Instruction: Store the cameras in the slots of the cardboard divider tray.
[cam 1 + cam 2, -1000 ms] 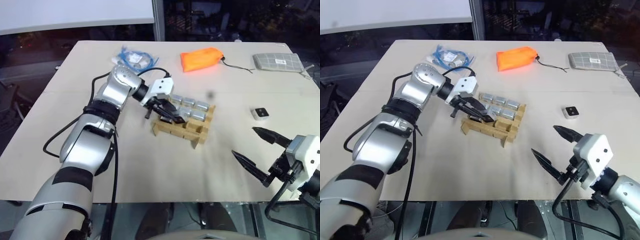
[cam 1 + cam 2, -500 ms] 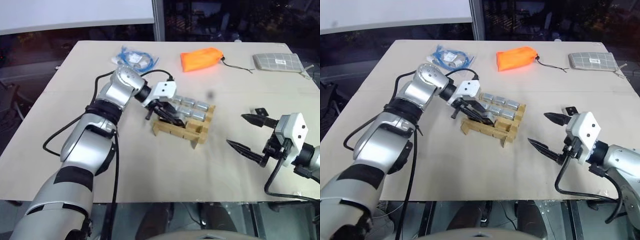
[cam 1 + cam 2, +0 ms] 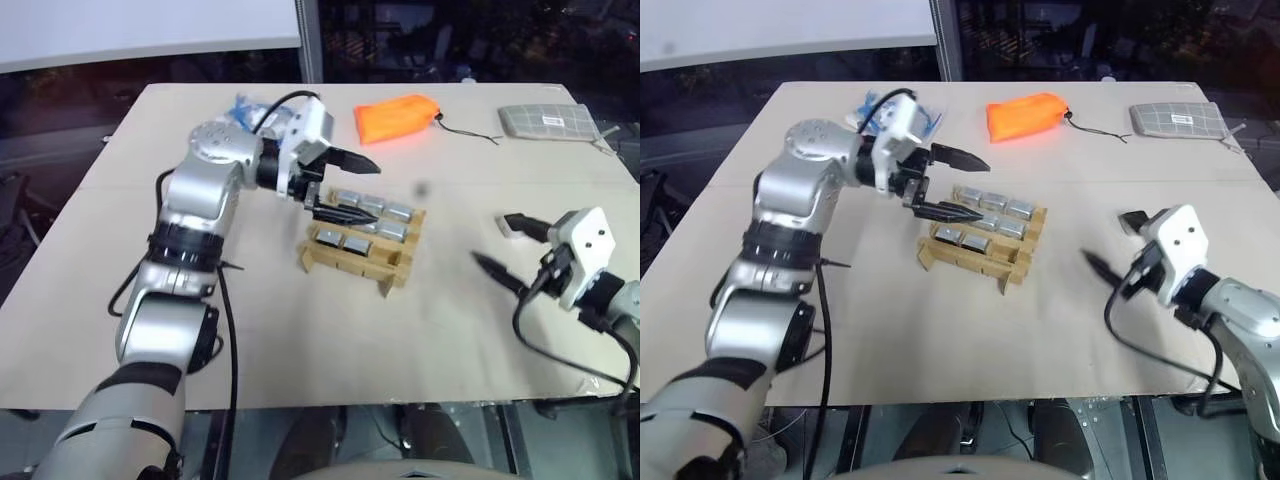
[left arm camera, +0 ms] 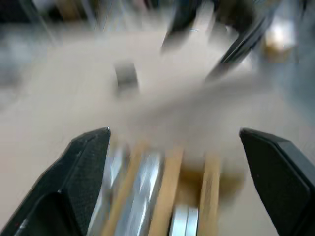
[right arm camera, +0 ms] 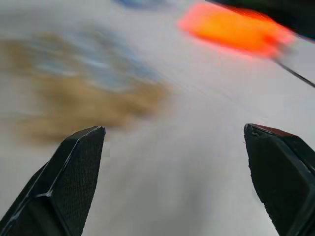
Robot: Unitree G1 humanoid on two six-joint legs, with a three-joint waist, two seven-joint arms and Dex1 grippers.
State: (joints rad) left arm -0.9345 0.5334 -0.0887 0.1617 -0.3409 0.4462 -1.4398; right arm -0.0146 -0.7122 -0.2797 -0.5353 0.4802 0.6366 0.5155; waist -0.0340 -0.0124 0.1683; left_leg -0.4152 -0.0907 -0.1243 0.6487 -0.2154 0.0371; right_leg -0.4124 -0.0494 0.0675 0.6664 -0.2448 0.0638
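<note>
1. Cameras (image 3: 362,222) sat in the cardboard divider tray (image 3: 358,258), several silver-grey blocks showing edge-on in the far and middle rows of slots, near the middle of the bench (image 3: 300,330).
2. One more camera (image 3: 511,228), white-faced, lay flat on the bench well to the right of the tray, just beside my right hand (image 3: 508,248).
3. My left hand (image 3: 350,186) hung above the tray's far left corner, released, its two black fingers spread wide with nothing between them; the lower finger pointed over the stored cameras.
4. From the left wrist view I saw the tray's tan strips and the silver blocks below the parted fingers (image 4: 83,172), though badly blurred.
5. My right hand was also released, fingers well apart, one tip by the loose camera and the other lower over bare bench; I could not tell whether the upper finger touched the camera.
6. An orange pouch (image 3: 396,116) lay at the far side of the bench, a grey checked pouch (image 3: 548,121) at the far right corner, and a blue cable bundle (image 3: 925,115) behind my left wrist.
</note>
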